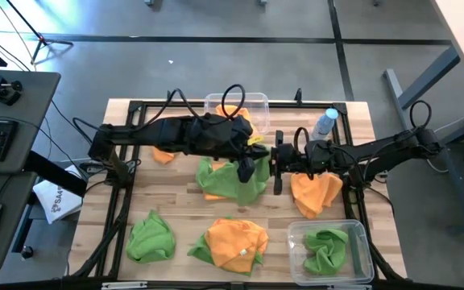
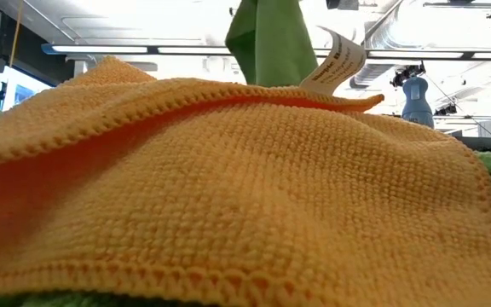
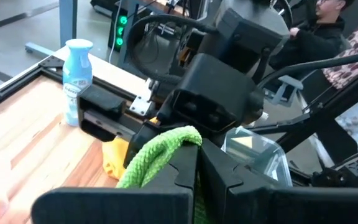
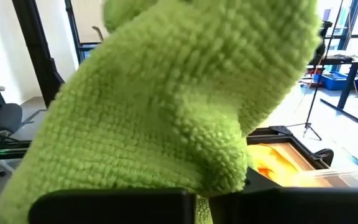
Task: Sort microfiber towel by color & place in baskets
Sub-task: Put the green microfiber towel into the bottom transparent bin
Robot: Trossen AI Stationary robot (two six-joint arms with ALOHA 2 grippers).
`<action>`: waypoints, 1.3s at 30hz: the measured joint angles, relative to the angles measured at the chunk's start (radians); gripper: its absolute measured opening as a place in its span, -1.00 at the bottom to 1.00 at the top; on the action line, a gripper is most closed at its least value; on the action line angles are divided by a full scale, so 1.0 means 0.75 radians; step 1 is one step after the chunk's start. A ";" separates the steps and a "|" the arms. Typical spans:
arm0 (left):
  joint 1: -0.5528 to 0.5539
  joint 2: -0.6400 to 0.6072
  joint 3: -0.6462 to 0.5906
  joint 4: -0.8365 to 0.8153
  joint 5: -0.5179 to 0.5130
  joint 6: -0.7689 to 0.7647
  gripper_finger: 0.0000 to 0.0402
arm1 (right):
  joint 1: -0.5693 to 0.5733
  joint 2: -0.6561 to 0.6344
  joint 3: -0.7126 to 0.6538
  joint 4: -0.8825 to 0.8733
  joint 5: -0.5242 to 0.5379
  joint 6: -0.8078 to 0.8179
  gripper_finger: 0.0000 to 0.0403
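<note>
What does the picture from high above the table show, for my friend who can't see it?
Two dark robot arms meet over a wooden table, both sets of fingers shut on one green towel in the middle. Other orange and green towels lie around it. A clear basket at the near right holds a green towel, and another basket sits at the far edge.

The left gripper (image 3: pixel 197 177) is closed on a green towel (image 3: pixel 160 155). Just beyond it is the right arm's dark wrist (image 3: pixel 213 93), above an orange towel (image 3: pixel 115 158). A blue-capped bottle (image 3: pixel 76 78) stands on the wooden table (image 3: pixel 23 143); a clear basket (image 3: pixel 257 152) sits nearby.
</note>
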 joint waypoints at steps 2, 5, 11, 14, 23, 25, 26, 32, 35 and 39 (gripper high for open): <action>0.000 -0.001 0.000 -0.013 -0.013 0.001 -1.00 | 0.000 0.000 0.000 -0.001 0.000 0.003 -0.97; 0.000 -0.007 0.000 -0.030 -0.028 0.020 -1.00 | 0.000 0.000 0.000 -0.012 0.000 0.037 -0.84; 0.000 -0.011 0.000 -0.057 -0.036 0.025 -1.00 | 0.000 -0.001 -0.001 -0.010 -0.003 0.070 -0.42; 0.000 -0.011 0.000 -0.090 -0.036 0.024 -1.00 | 0.000 -0.006 -0.001 -0.010 -0.003 0.070 -0.21; 0.000 -0.011 0.000 -0.140 -0.095 0.028 -1.00 | 0.001 -0.010 -0.001 0.072 -0.004 0.071 0.26; 0.000 -0.011 0.000 -0.155 -0.118 0.025 -1.00 | 0.000 -0.010 -0.001 0.077 -0.004 0.071 0.32; 0.000 -0.011 0.000 -0.153 -0.119 0.014 -1.00 | 0.000 -0.010 -0.001 0.080 -0.004 0.071 0.35; 0.000 -0.011 0.000 -0.106 -0.109 -0.003 -1.00 | -0.023 -0.010 -0.001 0.107 0.010 0.137 0.40; 0.000 -0.011 0.000 -0.058 -0.108 -0.003 -1.00 | -0.032 -0.010 -0.001 0.111 0.047 0.150 0.40; 0.000 -0.011 0.000 -0.011 -0.083 -0.002 -1.00 | -0.032 -0.010 -0.001 0.111 0.108 0.106 0.34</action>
